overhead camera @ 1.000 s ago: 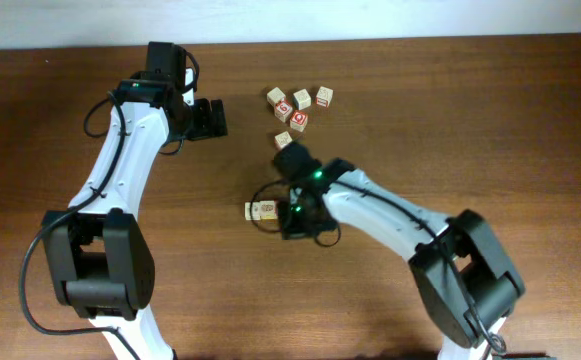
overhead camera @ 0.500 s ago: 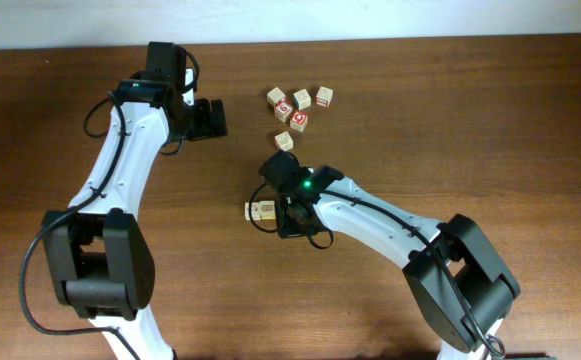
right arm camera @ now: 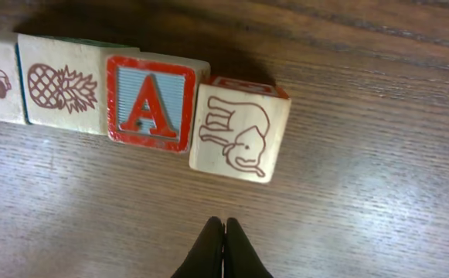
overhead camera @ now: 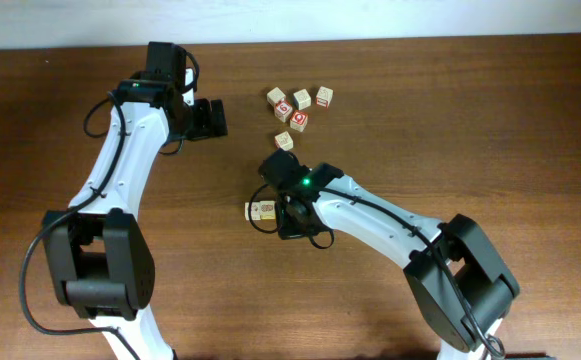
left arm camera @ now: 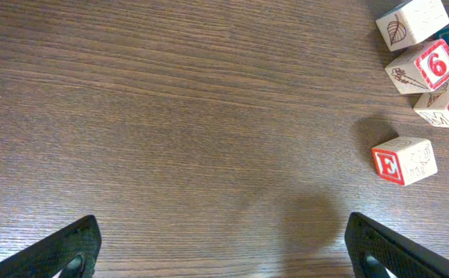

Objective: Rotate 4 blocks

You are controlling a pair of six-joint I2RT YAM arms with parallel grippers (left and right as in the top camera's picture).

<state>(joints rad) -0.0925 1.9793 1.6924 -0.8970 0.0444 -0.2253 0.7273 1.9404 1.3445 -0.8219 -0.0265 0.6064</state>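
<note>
The dark brown wooden table carries a row of four pale wooden alphabet cubes, each touching the next, and six similar loose cubes well apart from the row.

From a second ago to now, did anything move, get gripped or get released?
The right arm swung its wrist slightly toward the left arm's side, staying above the row of blocks. Its jaws stayed shut with nothing between them. Nothing was gripped or released. The row, the loose blocks and the left arm, jaws wide open, did not move.
</note>
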